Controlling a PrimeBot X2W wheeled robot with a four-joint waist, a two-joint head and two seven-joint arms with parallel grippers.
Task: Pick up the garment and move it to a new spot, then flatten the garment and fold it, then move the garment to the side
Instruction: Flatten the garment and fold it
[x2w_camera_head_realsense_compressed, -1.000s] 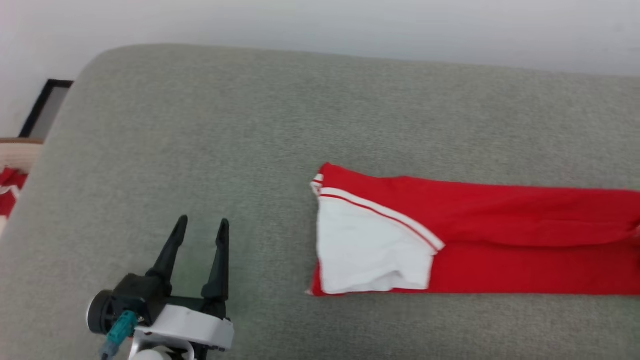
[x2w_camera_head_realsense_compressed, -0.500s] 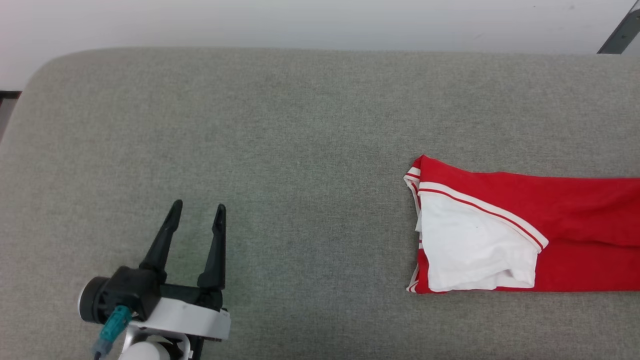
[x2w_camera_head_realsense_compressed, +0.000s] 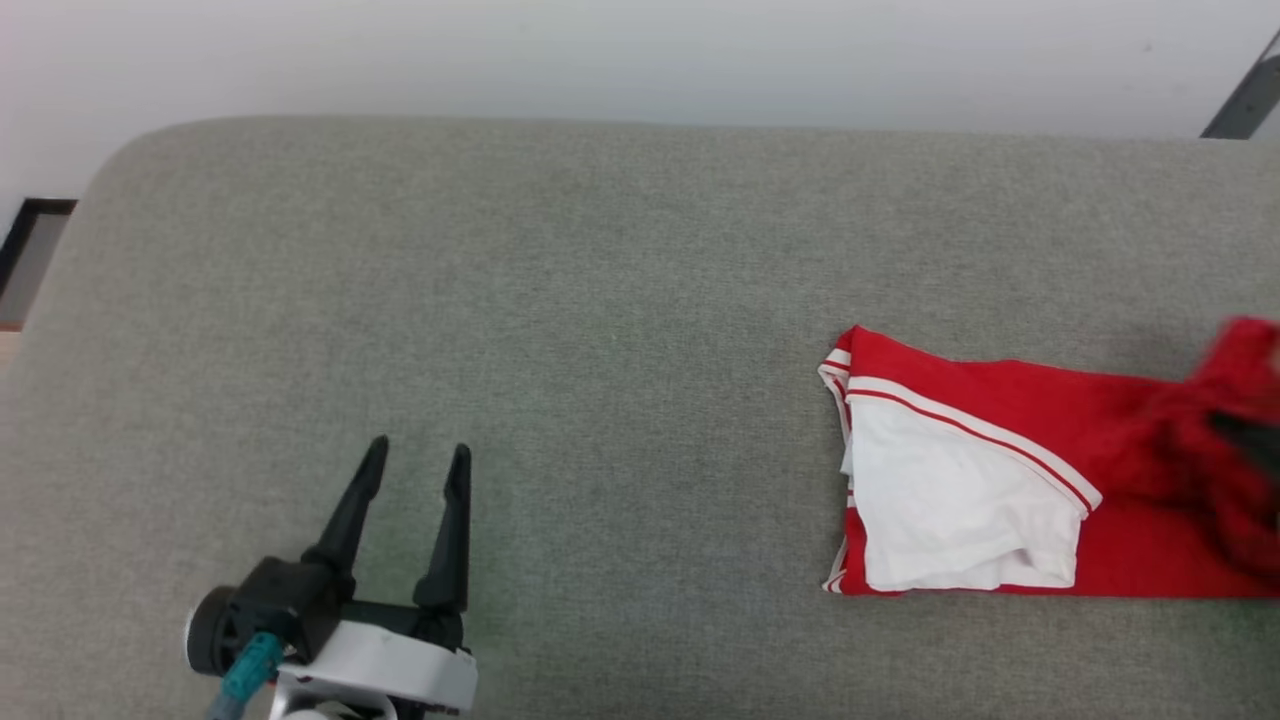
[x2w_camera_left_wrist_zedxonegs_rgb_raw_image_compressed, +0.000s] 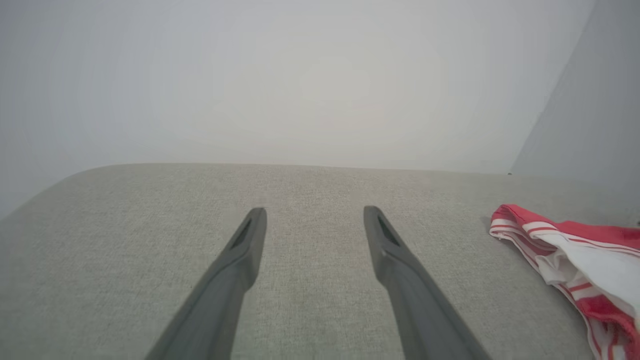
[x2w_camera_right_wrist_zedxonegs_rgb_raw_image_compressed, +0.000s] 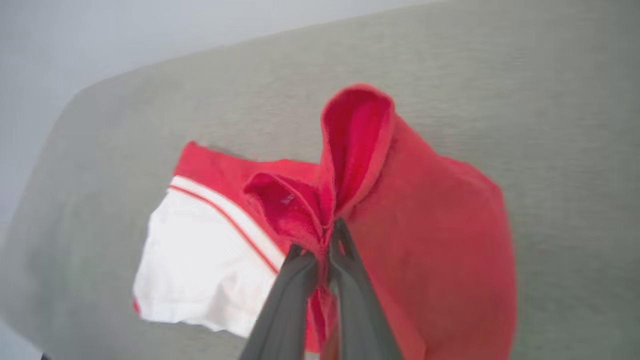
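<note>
Pinching a raised red fold of the jersey T-shirt (x2w_camera_head_realsense_compressed: 1000, 420) at 3 o'clock on the cushion (x2w_camera_head_realsense_compressed: 600, 300), your right end effector (x2w_camera_right_wrist_zedxonegs_rgb_raw_image_compressed: 320, 237) looks ready to fold it over, while your left end effector (x2w_camera_head_realsense_compressed: 417, 447) waits spread at 7 o'clock.

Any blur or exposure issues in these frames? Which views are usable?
Head view: left gripper crisp; the garment is sharp at its white sleeve, motion-blurred at the frame's right edge. Left wrist view: soft, hazy, the wall washed out. Right wrist view: motion blur throughout, right gripper with jaws shut on red cloth.
</note>
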